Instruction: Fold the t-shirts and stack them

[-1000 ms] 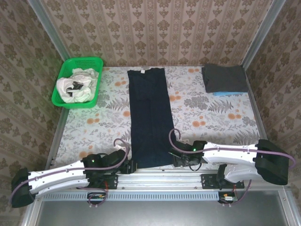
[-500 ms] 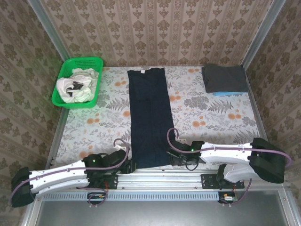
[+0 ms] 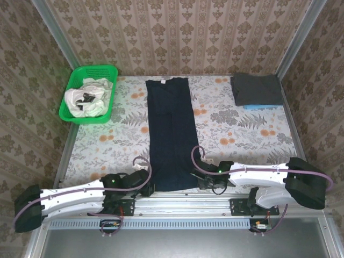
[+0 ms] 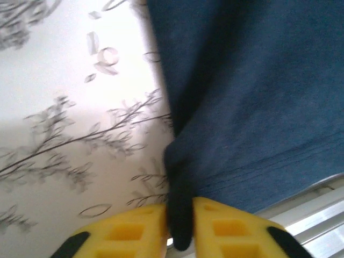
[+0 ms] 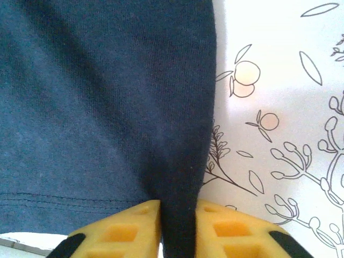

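Navy t-shirt [image 3: 172, 129] hem inside left gripper [image 4: 180, 217], right gripper [image 5: 178, 217].

Top external camera sits high, above and behind the arm bases. It looks down on the whole table [image 3: 242, 134], near edge at the bottom. Left wrist camera is very close and low over the near-left corner of the navy t-shirt [image 3: 172, 129], with the left gripper [image 4: 181, 212] at frame bottom. Right wrist camera is equally close over the near-right corner, right gripper [image 5: 178, 209] at bottom. All three views share the shirt's hem along the table's near edge.
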